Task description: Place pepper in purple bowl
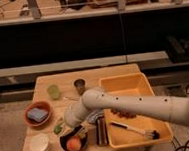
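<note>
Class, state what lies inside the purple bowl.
In the purple bowl: an orange-red round fruit. The arm's tool hovers over its rim, covering part; the pepper lies outside.

Wooden table (115,73), bowls, cups, yellow tray (131,84), end effector (68,123) above

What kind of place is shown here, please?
Probably a robotics test area: a small wooden table holding staged bowls, a yellow plastic tray and a long railing behind. The arm's pincer hangs over the dark purple bowl.

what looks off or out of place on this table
Nothing is spilled or tipped. The pepper lies on the bare table between the orange bowl and the purple bowl, not in it. The gripper is beside the pepper.
</note>
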### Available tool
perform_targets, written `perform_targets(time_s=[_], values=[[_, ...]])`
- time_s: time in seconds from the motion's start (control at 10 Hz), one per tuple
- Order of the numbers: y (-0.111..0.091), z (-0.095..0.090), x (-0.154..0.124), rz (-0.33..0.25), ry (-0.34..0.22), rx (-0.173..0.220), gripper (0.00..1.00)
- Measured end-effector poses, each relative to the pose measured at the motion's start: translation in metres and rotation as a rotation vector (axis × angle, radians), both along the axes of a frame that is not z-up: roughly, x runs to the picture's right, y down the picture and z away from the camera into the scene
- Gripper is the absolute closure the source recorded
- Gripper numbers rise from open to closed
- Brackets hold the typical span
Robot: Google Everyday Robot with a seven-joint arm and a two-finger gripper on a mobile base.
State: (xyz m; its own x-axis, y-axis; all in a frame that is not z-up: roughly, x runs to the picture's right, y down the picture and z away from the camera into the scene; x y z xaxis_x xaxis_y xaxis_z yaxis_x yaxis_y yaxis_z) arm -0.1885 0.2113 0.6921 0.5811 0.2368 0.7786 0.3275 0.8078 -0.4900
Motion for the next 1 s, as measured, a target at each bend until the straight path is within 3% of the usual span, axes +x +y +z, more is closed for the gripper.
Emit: perform_targets(time_s=[0.7, 1.0], values=[[-0.010, -0.011, 0.006, -0.004, 0.025, 0.024, 0.20], [-0.020, -0.021, 0.014, 0.004, 0.044, 0.050, 0.20]])
